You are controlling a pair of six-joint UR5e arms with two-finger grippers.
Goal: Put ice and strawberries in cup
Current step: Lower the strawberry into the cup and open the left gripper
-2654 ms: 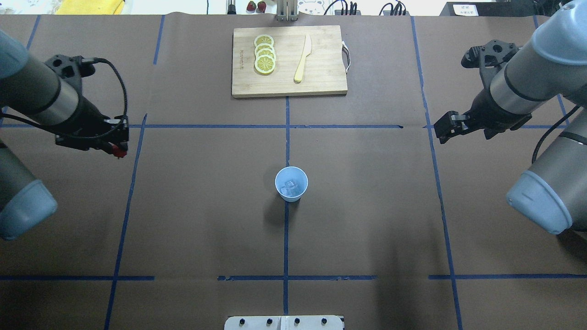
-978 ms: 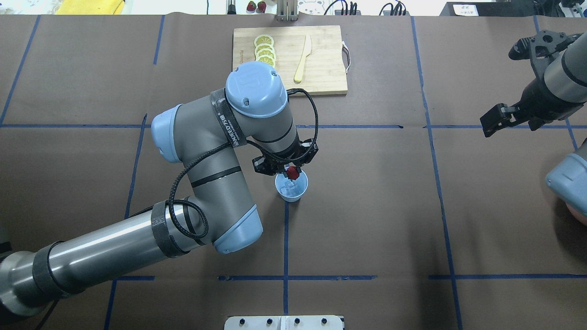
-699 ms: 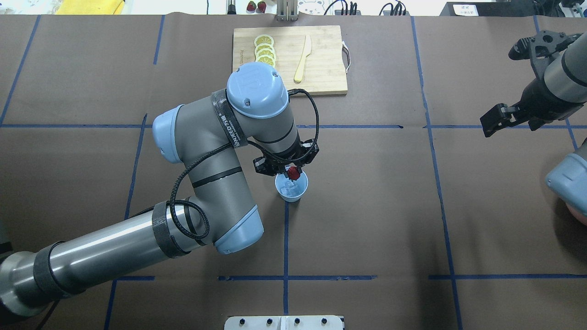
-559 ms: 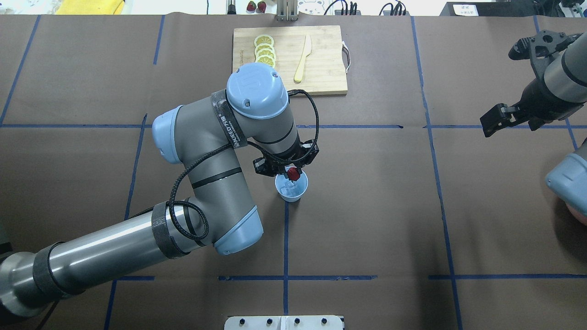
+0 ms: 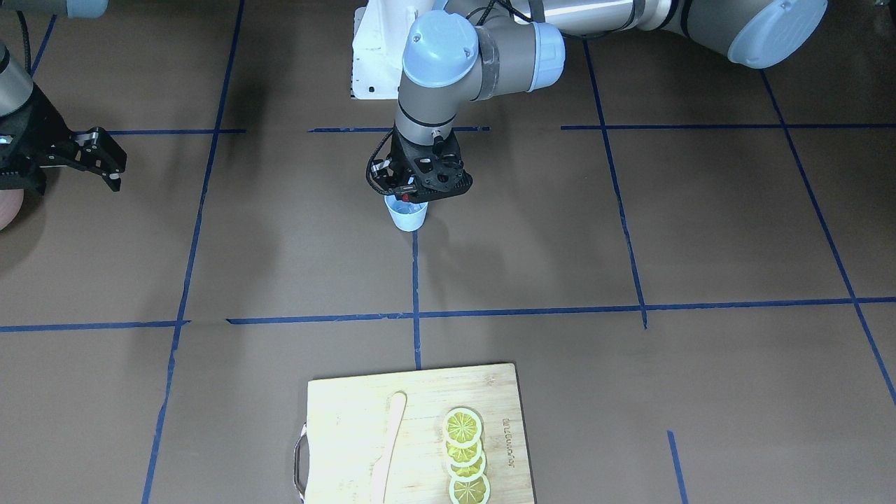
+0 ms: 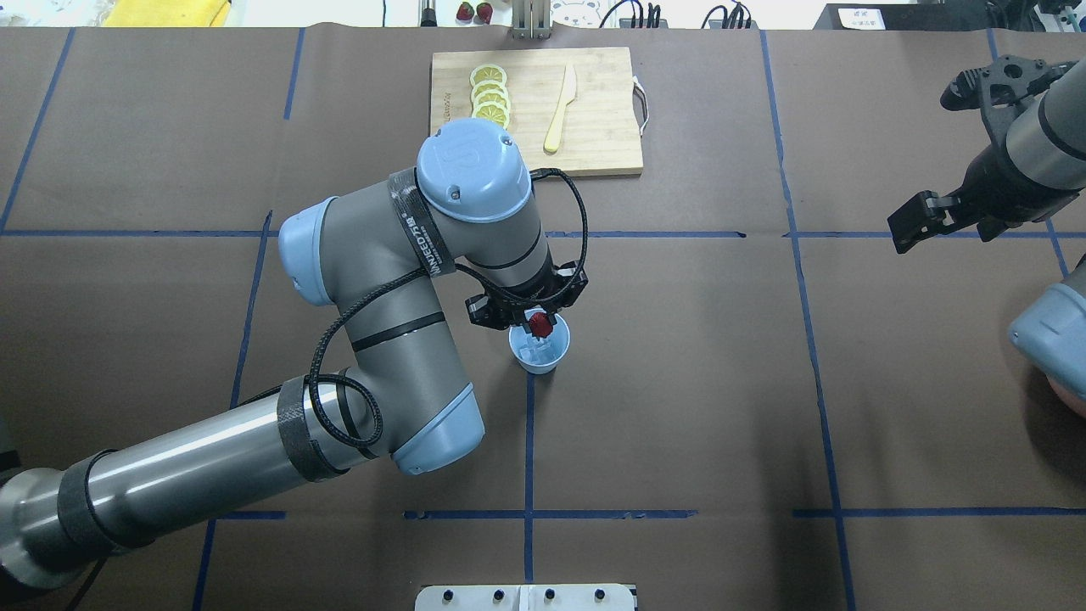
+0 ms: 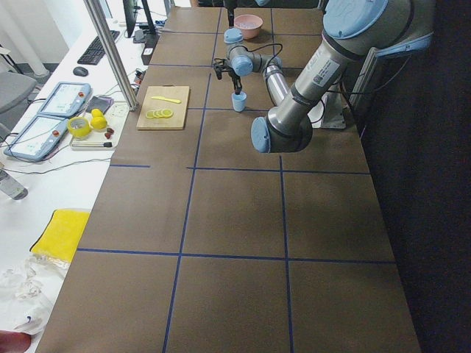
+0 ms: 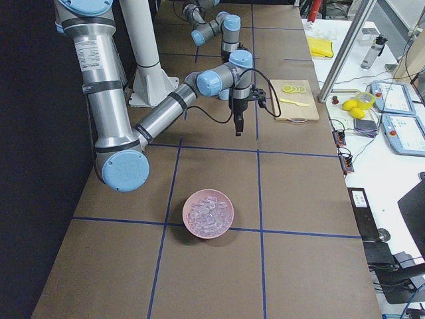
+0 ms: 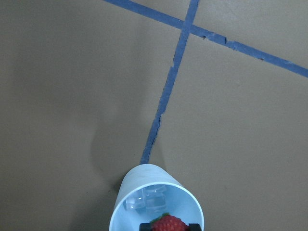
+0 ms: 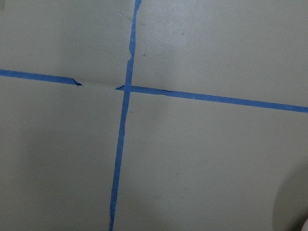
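From my station, I first see the left arm, which reaches from the left edge of the overhead view to the middle of the table (image 6: 679, 382). The table is covered with brown paper and blue tape lines. The left gripper (image 6: 538, 323) points down, and its fingers are closed on the strawberry (image 6: 540, 319), a small dark red berry pinched between the two black tips. The berry hangs at the mouth of the cup (image 6: 543, 367), close to the part of the rim on the far side from the robot. I cannot tell if it is already lower than the rim. The cup is light blue and stands upright on a blue tape line near the centre of the table. In the left wrist view I see the ice (image 9: 147, 199), a few clear cubes, lying at the bottom of the cup, with the berry just above them. Beyond the cup, well apart from it, lies a wooden cutting board (image 6: 602, 136) with a row of overlapping lemon slices (image 6: 489, 89) and a pale knife (image 6: 561, 110) beside them. Further to the right, the right gripper (image 6: 906, 227) hangs over bare paper, far from the cup. I cannot tell if its fingers are apart or together. In the right side view, a pink bowl (image 8: 186, 216) with more clear pieces stands near that arm.
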